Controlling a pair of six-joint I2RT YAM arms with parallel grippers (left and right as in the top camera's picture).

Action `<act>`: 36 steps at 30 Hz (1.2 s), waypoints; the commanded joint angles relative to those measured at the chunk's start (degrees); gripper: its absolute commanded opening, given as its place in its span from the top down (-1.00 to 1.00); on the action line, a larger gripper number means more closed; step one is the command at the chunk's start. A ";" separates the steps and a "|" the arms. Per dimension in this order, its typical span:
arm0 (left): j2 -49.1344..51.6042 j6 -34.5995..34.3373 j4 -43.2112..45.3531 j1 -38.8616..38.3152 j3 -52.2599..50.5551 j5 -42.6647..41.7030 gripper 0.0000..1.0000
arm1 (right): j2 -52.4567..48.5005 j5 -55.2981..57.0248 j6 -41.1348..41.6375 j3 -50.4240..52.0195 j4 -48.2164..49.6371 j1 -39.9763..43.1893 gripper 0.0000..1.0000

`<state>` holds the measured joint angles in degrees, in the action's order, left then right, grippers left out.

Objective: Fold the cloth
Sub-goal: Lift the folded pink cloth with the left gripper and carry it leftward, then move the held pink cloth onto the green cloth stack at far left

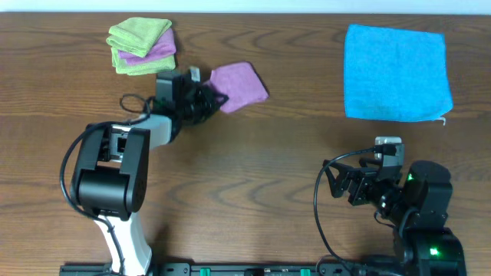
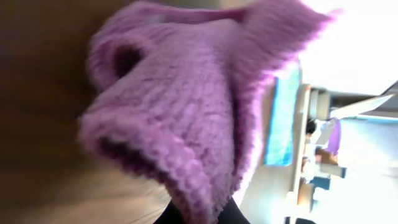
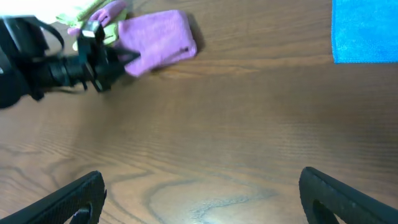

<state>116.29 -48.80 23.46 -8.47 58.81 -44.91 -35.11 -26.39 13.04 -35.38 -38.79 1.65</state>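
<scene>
Pressed up against the left wrist camera, the purple microfibre cloth [image 2: 186, 106] fills that view as a soft, looped-pile bundle with rolled edges and a dark hollow between its layers. At the far left of the brown wooden table [image 1: 253, 176], a stack of lime-green and purple folded cloths [image 1: 142, 46] sits near the back edge, apart from the work. Just right of it, the left gripper [image 1: 213, 100] reaches in and appears closed on the near left edge of the purple microfibre cloth, though fabric hides its fingers almost wholly from its own wrist camera. That cloth lies at the back of the table, left of centre and tilted. Its outline is smaller than the blue one's, so it looks doubled over or bunched rather than spread flat. It should handle as light, limp and slightly grippy: it will sag and drag from any pinch, hold no crease of its own, and take a firm squeeze unharmed. The best holds, I judge, are a corner or a hemmed edge, pinching all layers together. Further right, well apart, a bright blue square terry cloth [image 1: 395, 73] lies flat. At the near right, the right gripper [image 3: 202, 199] hovers over the table with its jaws spread wide, holding nothing.
</scene>
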 commanded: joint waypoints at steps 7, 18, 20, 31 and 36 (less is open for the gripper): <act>-1.79 -3.08 -9.14 -0.13 12.15 0.76 0.88 | 0.24 -0.61 0.66 0.31 -0.04 0.52 -0.99; -1.77 -0.98 -20.90 -0.09 26.34 6.12 0.88 | 0.24 -0.61 0.66 0.31 -0.07 0.52 -0.99; -1.77 0.50 -24.83 0.04 29.77 8.59 0.88 | 0.24 -0.61 0.66 0.31 -0.07 0.52 -0.98; -1.77 7.23 -34.86 4.22 43.10 19.15 0.89 | 0.24 -0.61 0.66 0.31 -0.07 0.52 -0.98; -1.77 8.20 -33.77 7.82 44.44 23.47 0.88 | 0.24 -0.61 0.66 0.31 -0.07 0.52 -0.99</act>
<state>116.14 -43.03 -10.90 -2.61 101.82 -26.02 -35.11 -26.37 13.04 -35.38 -38.79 1.65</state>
